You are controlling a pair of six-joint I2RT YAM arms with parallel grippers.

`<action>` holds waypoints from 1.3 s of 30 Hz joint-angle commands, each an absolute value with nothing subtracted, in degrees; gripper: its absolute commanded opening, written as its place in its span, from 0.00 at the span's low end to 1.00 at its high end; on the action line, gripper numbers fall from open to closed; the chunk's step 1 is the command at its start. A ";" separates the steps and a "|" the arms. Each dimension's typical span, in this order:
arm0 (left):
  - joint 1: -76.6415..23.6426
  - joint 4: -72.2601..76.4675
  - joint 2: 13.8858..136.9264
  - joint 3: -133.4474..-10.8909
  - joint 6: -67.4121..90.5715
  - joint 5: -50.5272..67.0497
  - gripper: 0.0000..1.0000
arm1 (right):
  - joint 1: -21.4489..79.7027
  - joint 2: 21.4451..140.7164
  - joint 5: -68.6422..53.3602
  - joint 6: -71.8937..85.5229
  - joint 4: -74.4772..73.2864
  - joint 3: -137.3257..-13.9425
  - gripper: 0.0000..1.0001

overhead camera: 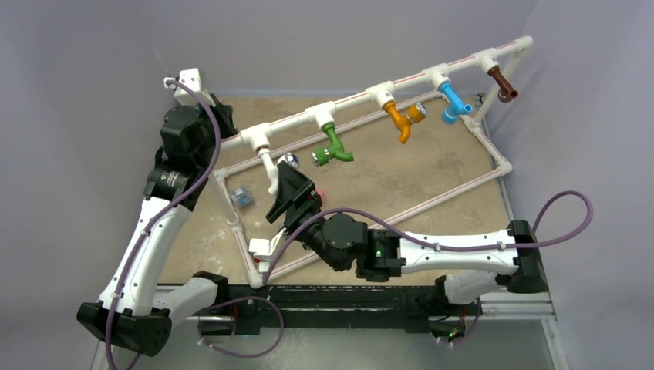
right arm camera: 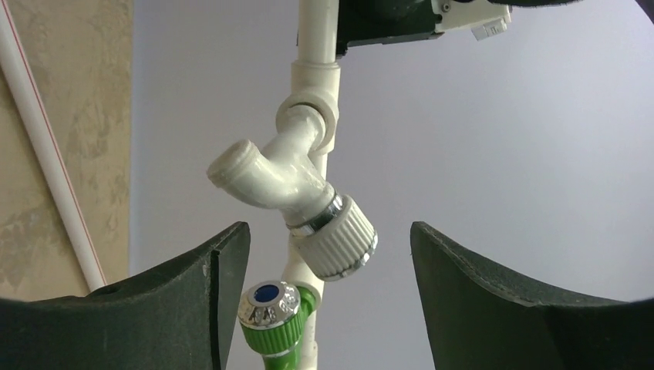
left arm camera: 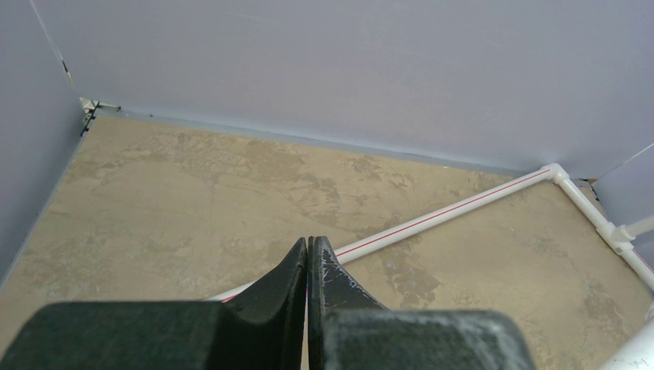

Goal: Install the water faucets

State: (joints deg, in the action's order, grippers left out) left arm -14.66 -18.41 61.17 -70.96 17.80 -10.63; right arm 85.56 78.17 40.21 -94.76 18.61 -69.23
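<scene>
From above, a white plastic pipe frame stands on the mottled tan table. Its upper rail carries five small plastic taps: the white faucet nearest the left end, then the green faucet, orange faucet and blue faucet, with the brown faucet at the right corner. The right gripper sits just beside the white faucet. The left gripper is near the table's far left corner.

In the left wrist view, its fingers are pressed together over the table, holding nothing.

In the right wrist view, the fingers stand wide apart on either side of the white faucet's ribbed knob, not touching it.

Smooth plastic white faucet, matt mottled table
</scene>
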 commanded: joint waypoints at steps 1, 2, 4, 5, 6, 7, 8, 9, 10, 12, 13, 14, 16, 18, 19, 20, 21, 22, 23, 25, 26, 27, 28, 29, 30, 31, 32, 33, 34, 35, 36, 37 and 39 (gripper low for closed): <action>-16.86 -33.88 63.28 -67.71 13.71 -6.66 0.00 | 85.87 80.27 42.34 -101.40 25.48 -69.90 0.77; -16.87 -33.88 63.30 -67.69 13.71 -6.68 0.00 | 85.87 80.70 42.36 -101.70 25.87 -70.14 0.77; -16.87 -33.93 63.28 -67.68 13.71 -6.70 0.00 | 85.87 81.72 42.34 -101.92 26.38 -70.66 0.76; -16.87 -33.93 63.28 -67.68 13.71 -6.68 0.00 | 85.87 82.14 42.24 -101.95 26.56 -70.85 0.76; -16.87 -33.93 63.16 -67.60 13.71 -6.70 0.00 | 85.87 82.58 42.11 -101.95 27.06 -71.10 0.75; -16.87 -33.93 63.12 -67.56 13.71 -6.68 0.00 | 85.87 83.07 42.03 -101.89 27.64 -71.32 0.73; -16.87 -33.93 63.06 -67.45 13.71 -6.75 0.00 | 85.87 83.56 41.77 -101.87 28.65 -71.48 0.70; -16.87 -33.93 62.96 -67.37 13.71 -6.71 0.00 | 85.63 84.06 41.90 -101.65 29.55 -71.75 0.67; -16.92 -33.95 62.87 -67.33 13.71 -6.69 0.00 | 85.48 84.57 42.20 -101.08 30.09 -72.01 0.63; -16.88 -33.93 62.69 -67.24 13.71 -6.76 0.00 | 85.14 85.16 42.86 -100.10 30.77 -72.63 0.55; -16.88 -33.93 62.65 -67.30 13.71 -6.77 0.00 | 85.00 85.39 43.19 -99.51 30.94 -72.95 0.51; -16.88 -33.93 62.64 -67.32 13.71 -6.73 0.00 | 84.87 85.50 43.54 -98.97 31.12 -73.21 0.48; -16.90 -34.01 62.67 -67.41 13.71 -6.67 0.00 | 84.67 85.89 44.57 -97.41 31.33 -73.65 0.41; -16.88 -34.02 62.67 -67.35 13.79 -6.56 0.00 | 84.40 86.25 46.05 -95.52 31.40 -73.94 0.34; -16.94 -34.01 62.67 -67.33 13.80 -6.58 0.00 | 84.26 86.34 46.34 -94.55 31.63 -74.02 0.31; -16.93 -34.08 62.62 -67.32 13.80 -6.57 0.00 | 84.21 86.46 46.84 -93.39 31.97 -74.01 0.28; -16.96 -34.12 62.58 -67.32 13.80 -6.58 0.00 | 84.12 86.48 47.04 -92.09 32.56 -73.93 0.24; -16.89 -34.10 62.53 -67.32 13.80 -6.56 0.00 | 84.05 86.55 47.14 -90.45 33.00 -74.03 0.19; -16.93 -34.11 62.48 -67.32 13.80 -6.53 0.00 | 84.03 86.68 47.19 -88.11 33.12 -74.28 0.16; -16.92 -34.19 62.49 -67.40 13.80 -6.55 0.00 | 84.02 87.18 47.11 -82.44 32.90 -75.51 0.08; -16.92 -34.19 62.53 -67.45 13.80 -6.59 0.00 | 84.02 87.42 47.11 -78.82 32.78 -76.29 0.04; -16.89 -34.19 62.56 -67.57 13.80 -6.64 0.00 | 84.02 87.69 47.11 -74.95 32.76 -77.19 0.00; -16.88 -34.19 62.62 -67.48 13.80 -6.61 0.00 | 84.02 87.98 47.22 -69.11 32.80 -78.06 0.00; -16.88 -34.19 62.66 -67.50 13.80 -6.56 0.00 | 84.05 88.25 47.53 -66.32 32.79 -79.07 0.00; -16.95 -34.19 62.75 -67.52 13.80 -6.59 0.00 | 84.03 88.43 47.84 -60.03 32.94 -79.81 0.00; -16.95 -34.19 62.75 -67.52 13.80 -6.54 0.00 | 84.05 88.50 47.67 -54.55 33.07 -80.48 0.00; -16.90 -34.19 62.81 -67.55 13.80 -6.56 0.00 | 84.02 88.38 46.80 -48.74 32.09 -81.41 0.00; -16.88 -34.19 62.79 -67.52 13.80 -6.64 0.00 | 83.98 88.17 46.00 -41.56 30.84 -82.00 0.00; -16.90 -34.19 62.75 -67.54 13.80 -6.65 0.00 | 83.75 87.74 45.31 -35.79 30.55 -82.07 0.00; -16.90 -34.19 62.73 -67.50 13.78 -6.69 0.00 | 83.50 87.07 44.62 -30.54 31.10 -81.67 0.00; -16.89 -34.19 62.75 -67.54 13.80 -6.72 0.00 | 83.10 86.13 44.43 -25.00 32.78 -80.74 0.00; -16.92 -34.19 62.80 -67.52 13.73 -6.72 0.00 | 82.62 85.09 44.48 -19.58 34.73 -79.52 0.00; -16.92 -34.19 62.84 -67.54 13.80 -6.69 0.00 | 80.81 82.39 42.78 -6.61 36.86 -76.80 0.00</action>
